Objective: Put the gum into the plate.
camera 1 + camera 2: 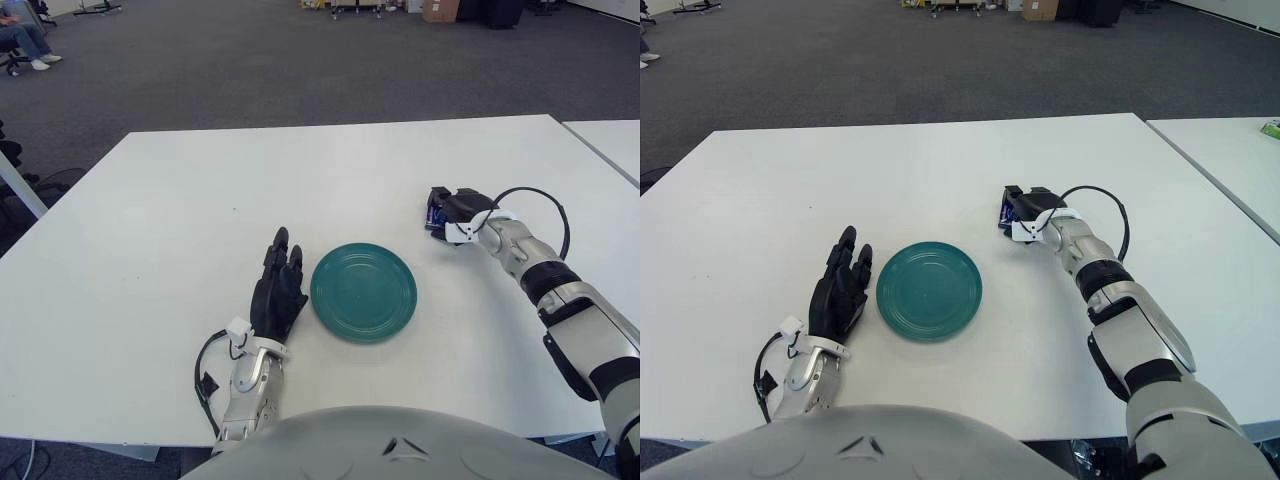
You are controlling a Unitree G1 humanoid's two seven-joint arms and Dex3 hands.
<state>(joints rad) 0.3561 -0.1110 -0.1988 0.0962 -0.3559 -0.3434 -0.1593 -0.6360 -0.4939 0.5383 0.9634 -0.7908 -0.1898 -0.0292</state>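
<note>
Right hand (452, 209) is out on the far right part of the white table (150, 250), its dark fingers curled down over the gum (433, 213), a small blue pack. Only a sliver of the pack shows at the left edge of the fingers; the rest is hidden under them. Fingers look closed around it, though whether the pack is off the table I cannot tell.

Gum sits directly under and just left of the hand. The green plate (363, 291) lies nearer the robot and to the left of the hand, apart from it, with nothing on it.

Handling judgement: pack is likely light, fairly stiff, with a smooth wrapper, so it could slide out of a loose pinch. Being thin and flat, it is best held across its two long edges, fingers opposed by the thumb, rather than pressed from above.

Left hand (280, 290) shows just left of the plate, fingers extended, holding nothing
</note>
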